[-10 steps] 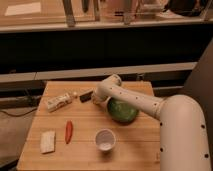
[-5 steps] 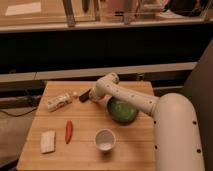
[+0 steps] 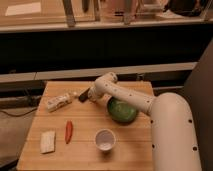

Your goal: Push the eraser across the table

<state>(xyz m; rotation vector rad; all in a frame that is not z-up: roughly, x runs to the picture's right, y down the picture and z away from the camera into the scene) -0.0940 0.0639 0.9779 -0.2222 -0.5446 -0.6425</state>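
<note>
Our tool (image 3: 91,94) sits low over the far part of the surface (image 3: 86,118), at about 12 o'clock from its middle, with the white arm (image 3: 125,98) reaching in from 4 o'clock. We cannot tell how far open the tool is, and we see nothing held in it. At 9 o'clock of the tool, touching it or just beside it, lies the eraser (image 3: 83,96), a small dark oblong block set at a slant. Farther out on the same 9 o'clock line is a whitish crinkled packet (image 3: 61,101), close enough to stand in the eraser's way. The green bowl (image 3: 123,111) is at 4 o'clock of the tool, the white cup (image 3: 105,139) near 6 o'clock, the red pepper (image 3: 68,131) at 7 o'clock, and the pale flat block (image 3: 48,141) well apart beyond it. We judge the eraser light, stiff and somewhat grippy on wood, so it should slide rather than roll but may pivot if nudged off-centre. We would not grasp it. We would press low against the middle of one long side.
</note>
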